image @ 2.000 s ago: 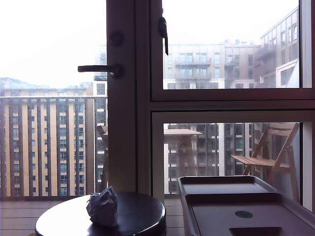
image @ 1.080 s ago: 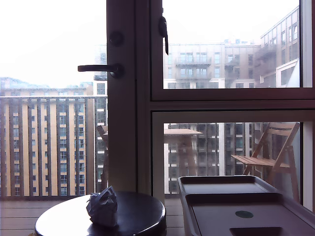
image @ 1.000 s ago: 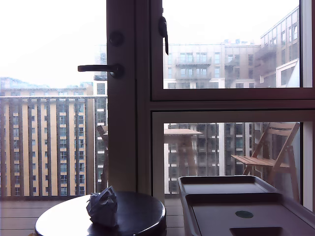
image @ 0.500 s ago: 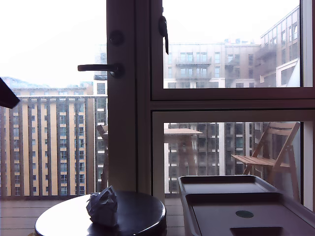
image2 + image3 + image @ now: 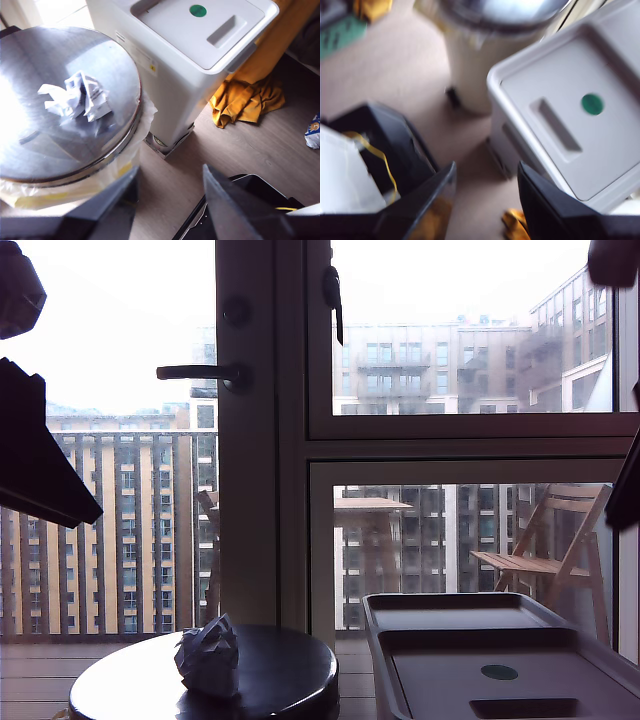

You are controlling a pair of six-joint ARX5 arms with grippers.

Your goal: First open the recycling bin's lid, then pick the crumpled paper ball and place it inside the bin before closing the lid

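Opening the lid comes first, and nothing is touched yet. Across the exterior view from left to right: crumpled paper ball [image 5: 208, 657] resting on the round trash can's lid, then the recycling bin [image 5: 165, 75] with its lid [image 5: 500, 672] shut flat. Next move, by judgement: reaching a lid edge and lifting. First claw [image 5: 170, 192] spread wide and empty, high above floor between trash can and recycling bin. Second claw [image 5: 486, 192] likewise wide and empty, high beside the bin.

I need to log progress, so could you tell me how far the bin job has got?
Nothing is done yet: the lid is shut on the recycling bin. The crumpled paper ball sits on the round trash can's lid. My first gripper and second gripper hang open and empty. Opening, placing and closing remain.
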